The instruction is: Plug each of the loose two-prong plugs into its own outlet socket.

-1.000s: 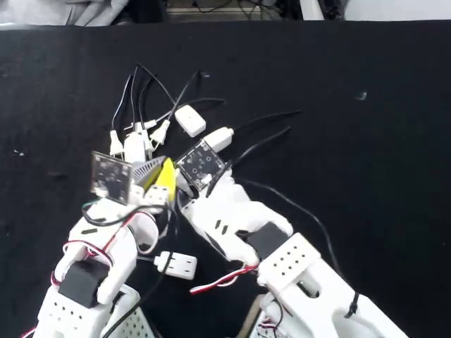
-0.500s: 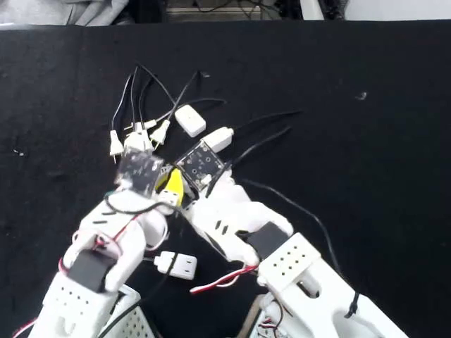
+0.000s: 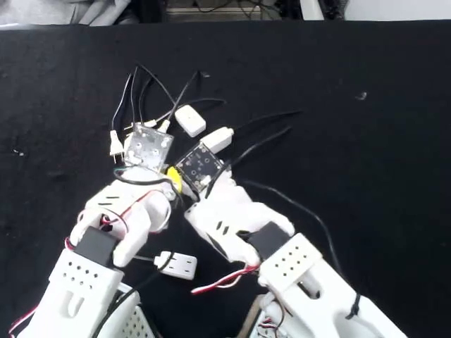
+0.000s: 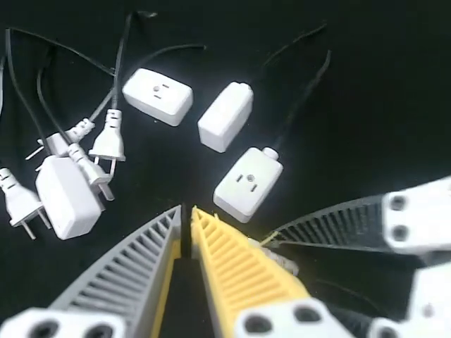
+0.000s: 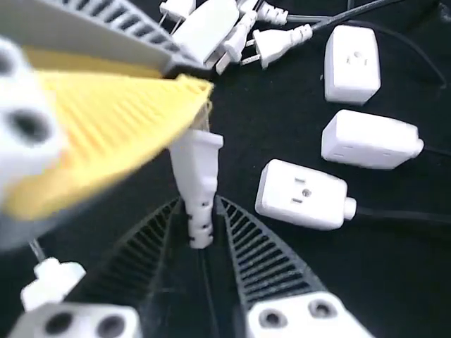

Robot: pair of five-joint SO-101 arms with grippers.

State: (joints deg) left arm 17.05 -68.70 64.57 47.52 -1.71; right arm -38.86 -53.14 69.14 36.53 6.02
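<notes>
My right gripper (image 5: pixel 199 203) is shut on the body of a white two-prong plug (image 5: pixel 198 169), whose prong end lies under the left gripper's yellow finger (image 5: pixel 106 137). My left gripper (image 4: pixel 187 211) has its grey and yellow fingers together with nothing seen between them. It hovers just short of a white outlet socket (image 4: pixel 248 183). Two more sockets (image 4: pixel 157 95) (image 4: pixel 225 116) lie beyond it. Loose plugs (image 4: pixel 109 141) (image 4: pixel 17 201) and a white adapter (image 4: pixel 67 197) lie beside them. In the high view both arms (image 3: pixel 113 225) (image 3: pixel 239 225) meet near the sockets (image 3: pixel 220 139).
Black cords (image 3: pixel 148 88) fan out from the plugs towards the table's far side. Another white socket block (image 3: pixel 177 264) lies on the near table between the arms. The black table (image 3: pixel 366 141) stretches away on the right.
The left arm has turned its gripper and lowered it over the right gripper's plug. The right arm has kept still with the plug in it.
</notes>
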